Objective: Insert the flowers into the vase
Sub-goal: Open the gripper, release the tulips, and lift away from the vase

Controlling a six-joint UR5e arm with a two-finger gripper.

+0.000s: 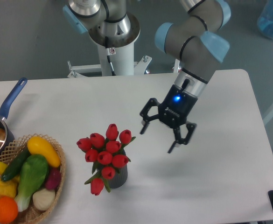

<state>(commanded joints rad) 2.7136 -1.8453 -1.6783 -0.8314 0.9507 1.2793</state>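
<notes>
**Tulips standing in the vase, gripper clear to the right**

From the fixed camera I see the bunch of red artificial tulips with green stems and leaves point(106, 151) standing in the short dark grey ribbed vase point(119, 176), which sits on the white table point(220, 177) a little left of centre and towards the near edge. The buds crowd above the vase mouth and hide most of it; one bud droops low on the left side, beside the vase wall.

My black two-finger gripper point(157, 140) hangs over the table to the right of the flowers, apart from them, with a blue light lit on its wrist. Its fingers are spread wide and hold nothing.

At the left edge I see a woven wicker basket point(58, 184) filled with colourful toy vegetables point(31, 175), well apart from the vase. Just behind it sits a saucepan with a blue handle point(10, 100), partly cut off by the picture's edge.
</notes>
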